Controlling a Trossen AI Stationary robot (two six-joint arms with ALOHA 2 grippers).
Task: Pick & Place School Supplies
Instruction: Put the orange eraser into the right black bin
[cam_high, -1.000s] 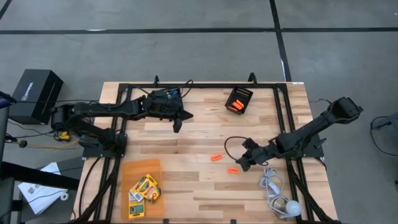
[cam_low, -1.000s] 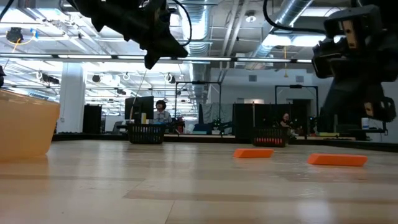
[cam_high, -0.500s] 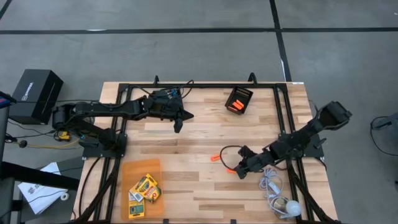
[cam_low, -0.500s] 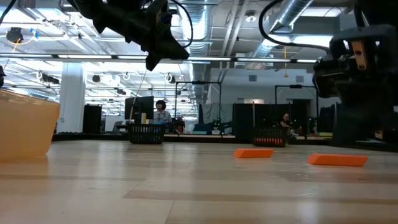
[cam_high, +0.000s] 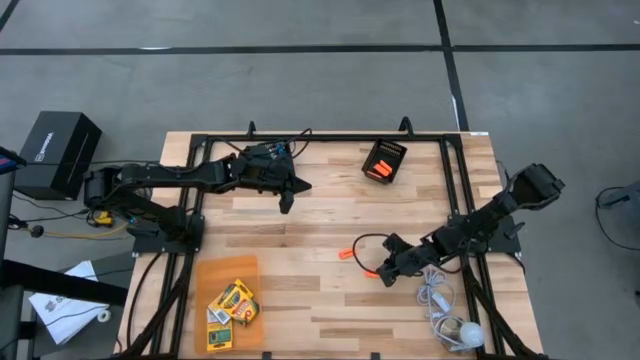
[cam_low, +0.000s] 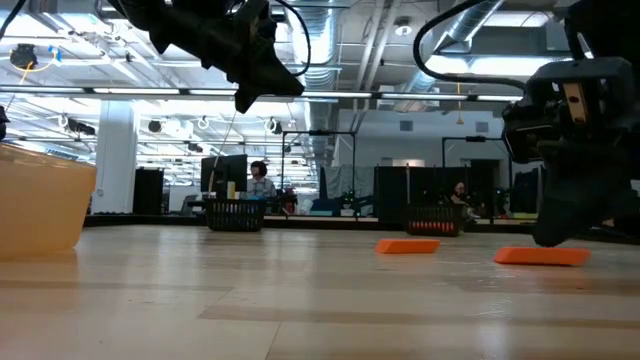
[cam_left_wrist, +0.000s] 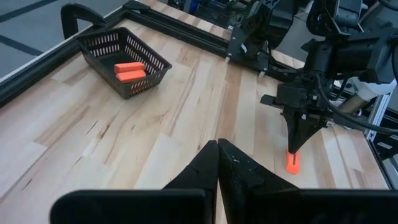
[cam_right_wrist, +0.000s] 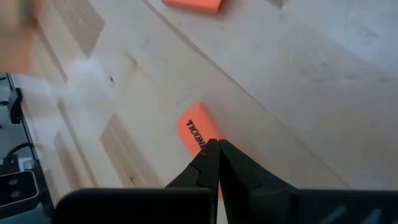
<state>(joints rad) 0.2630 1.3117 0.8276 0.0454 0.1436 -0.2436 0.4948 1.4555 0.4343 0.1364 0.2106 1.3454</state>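
Two stubby orange pieces lie flat on the wooden table: one free, the other right under my right gripper. That gripper is shut and slants down, its tips at the piece's end. My left gripper is shut and hangs in the air over the table's far left part, holding nothing. Yellow-and-green crayon boxes lie in an orange tray at the near left. No scissors-like tool shows. My right gripper's shut fingertips stand at one end of the orange piece, coming from above at a slant. The piece lies flat on the table. I cannot tell whether the tips touch it or stop just above it.
A black mesh bin with orange pieces inside stands at the far middle. A white cord with a round bulb lies at the near right, close by my right arm, on its near side. A black metal frame runs round the table.
My right gripper has come down and a little toward the table's left edge, from beside the nearer orange piece to right over it, staying shut. Both orange pieces lie where they were.
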